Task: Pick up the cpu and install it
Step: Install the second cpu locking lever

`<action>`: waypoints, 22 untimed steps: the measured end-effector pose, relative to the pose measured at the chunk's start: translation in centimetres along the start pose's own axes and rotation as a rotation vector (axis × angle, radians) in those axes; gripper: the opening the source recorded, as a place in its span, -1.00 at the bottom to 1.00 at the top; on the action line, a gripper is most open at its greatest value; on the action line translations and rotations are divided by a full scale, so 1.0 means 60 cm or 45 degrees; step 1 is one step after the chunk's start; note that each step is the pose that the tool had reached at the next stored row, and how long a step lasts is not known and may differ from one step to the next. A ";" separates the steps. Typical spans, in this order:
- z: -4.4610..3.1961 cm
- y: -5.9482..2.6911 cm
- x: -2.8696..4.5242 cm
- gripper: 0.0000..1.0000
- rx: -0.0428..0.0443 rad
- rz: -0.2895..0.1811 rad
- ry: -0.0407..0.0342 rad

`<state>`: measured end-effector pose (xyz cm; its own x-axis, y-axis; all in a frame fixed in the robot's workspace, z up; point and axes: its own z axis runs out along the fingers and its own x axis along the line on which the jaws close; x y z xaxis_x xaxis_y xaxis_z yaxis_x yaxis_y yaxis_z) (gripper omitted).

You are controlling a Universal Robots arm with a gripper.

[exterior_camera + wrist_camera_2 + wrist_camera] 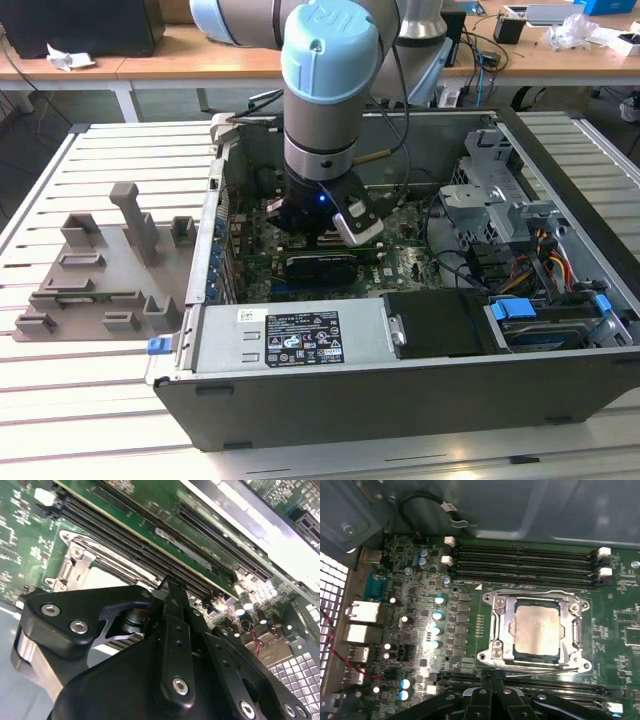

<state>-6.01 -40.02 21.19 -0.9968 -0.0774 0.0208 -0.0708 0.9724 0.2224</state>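
Note:
The cpu [536, 630], a small square chip with a silvery-grey top, lies flat inside the metal socket frame [495, 625] on the green motherboard. My gripper [492, 673] hovers just beside the socket's near edge, its two black fingers pressed together with nothing between them. A thin wire lever [540, 670] runs along that edge, close to the fingertips. In the second wrist view the shut gripper [170, 583] sits in front of the socket frame [75, 555]. In the exterior view the gripper [322, 228] is down inside the open computer case, over the motherboard.
Memory slots [525, 560] flank the socket. A power supply [290, 335] lines the case's front wall, and drive cages with cables [510, 220] fill the exterior view's right. A grey plastic fixture tray [100, 270] lies on the slatted table at the exterior view's left.

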 end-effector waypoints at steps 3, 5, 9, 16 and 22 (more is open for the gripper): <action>0.004 0.000 0.005 -0.79 -0.003 -0.002 0.0005; 0.009 0.000 0.008 -0.79 -0.005 -0.006 0.0010; 0.017 0.006 0.008 -0.79 -0.009 -0.014 0.0027; 0.029 0.016 0.006 -0.79 -0.016 -0.020 0.0032; 0.020 0.019 0.006 -0.79 -0.016 -0.023 0.0020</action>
<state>-6.52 -38.67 20.26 -0.9953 -0.0950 0.0182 -0.0881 0.9680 0.2349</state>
